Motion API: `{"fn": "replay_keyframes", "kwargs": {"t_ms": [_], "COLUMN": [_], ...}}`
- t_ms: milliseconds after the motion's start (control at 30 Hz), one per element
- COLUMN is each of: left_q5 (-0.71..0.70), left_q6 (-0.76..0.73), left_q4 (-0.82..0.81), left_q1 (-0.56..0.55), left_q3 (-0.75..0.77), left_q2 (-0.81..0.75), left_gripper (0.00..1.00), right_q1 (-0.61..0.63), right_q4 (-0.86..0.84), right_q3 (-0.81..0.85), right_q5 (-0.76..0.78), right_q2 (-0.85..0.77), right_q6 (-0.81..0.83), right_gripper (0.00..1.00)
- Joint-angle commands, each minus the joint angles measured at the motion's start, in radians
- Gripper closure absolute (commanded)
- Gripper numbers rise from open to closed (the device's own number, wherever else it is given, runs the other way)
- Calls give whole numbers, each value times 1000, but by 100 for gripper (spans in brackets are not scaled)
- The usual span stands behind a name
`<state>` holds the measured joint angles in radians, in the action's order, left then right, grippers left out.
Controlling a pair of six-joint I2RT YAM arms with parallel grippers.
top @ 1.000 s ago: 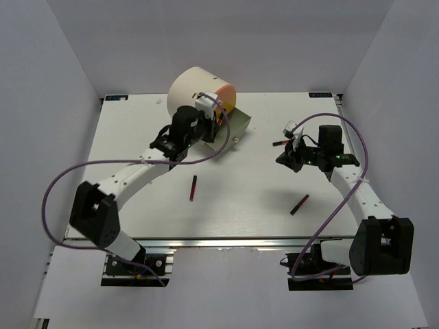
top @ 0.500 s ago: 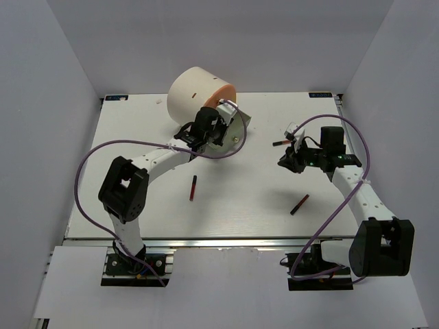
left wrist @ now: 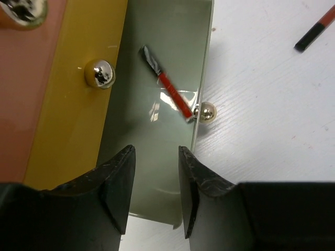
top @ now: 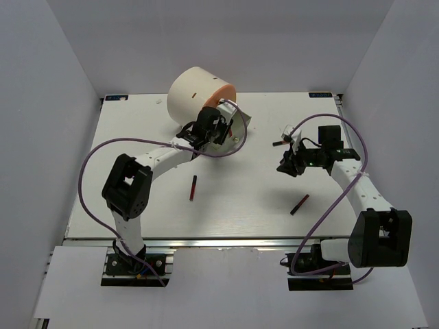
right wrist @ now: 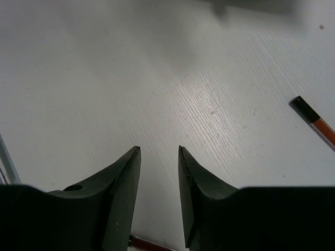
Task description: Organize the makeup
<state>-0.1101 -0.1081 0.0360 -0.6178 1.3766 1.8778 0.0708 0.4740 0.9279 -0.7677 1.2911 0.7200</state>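
Nearest the bases, 2 sticks lie on the white table (top: 247, 205), well apart: the right stick (top: 299, 204) and the centre stick (top: 194, 187). Further, the right gripper (top: 288, 164) hangs low, jaws a bit spread w/ nothing between, prob. aiming at the right stick (top: 280, 143). Further still, the left gripper (left wrist: 155, 151), also a bit spread & empty, is over the pulled-out drawer (left wrist: 172, 26) of the cream box (top: 195, 92). The drawer stick (left wrist: 167, 89) lies diagonal inside, so sorting prob. goes here. Plain white walls (top: 398, 68) around.
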Motion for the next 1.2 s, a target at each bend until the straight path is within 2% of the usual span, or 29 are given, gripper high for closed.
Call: {"fn": "replay_keyframes", "kwargs": {"t_ms": [0, 33, 67, 133, 167, 233, 300, 333, 367, 433, 500, 600, 733, 967, 1167], "left_q5": [0, 4, 27, 44, 47, 49, 44, 37, 26, -6, -31, -54, -82, -112, -114], "left_q6": [42, 79, 125, 175, 201, 266, 330, 352, 370, 435, 471, 516, 565, 648, 659], "left_q4": [5, 18, 45, 76, 100, 114, 111, 108, 94, 85, 94, 128, 156, 142, 148], "left_q1": [-3, -3, -3, -3, -5, -3, -2, -2, -2, 3, 7, 24, 32, 50, 72], "left_q3": [73, 81, 91, 95, 76, 38, -57, -91, -126, -221, -290, -356, -437, -557, -574], "left_q2": [-55, -69, -103, -140, -179, -227, -313, -345, -377, -471, -555, -635, -709, -821, -833], "left_gripper": [53, 56, 57, 65, 67, 66, 53, 48, 38, 26, 19, 17, 16, 16, 16], "right_q1": [-8, -6, -8, -6, -6, -6, -6, -6, -6, -8, -12, -32, -37, -35, -35], "right_q4": [151, 220, 365, 481, 526, 578, 580, 597, 612, 636, 644, 652, 667, 563, 443], "right_q3": [72, 100, 115, 138, 155, 160, 149, 143, 128, 95, 66, 29, 28, -72, -133], "right_q5": [-59, -76, -93, -88, -62, -24, 39, 63, 120, 226, 292, 364, 402, 441, 447], "right_q2": [30, 60, 77, 120, 131, 142, 132, 125, 123, 122, 116, 105, 132, 132, 143], "right_q6": [151, 233, 435, 605, 740, 818, 909, 950, 996, 1137, 1201, 1278, 1291, 1273, 1224], "right_gripper": [59, 59, 57, 54, 52, 39, 30, 29, 28, 28, 28, 29, 31, 34, 37]}}
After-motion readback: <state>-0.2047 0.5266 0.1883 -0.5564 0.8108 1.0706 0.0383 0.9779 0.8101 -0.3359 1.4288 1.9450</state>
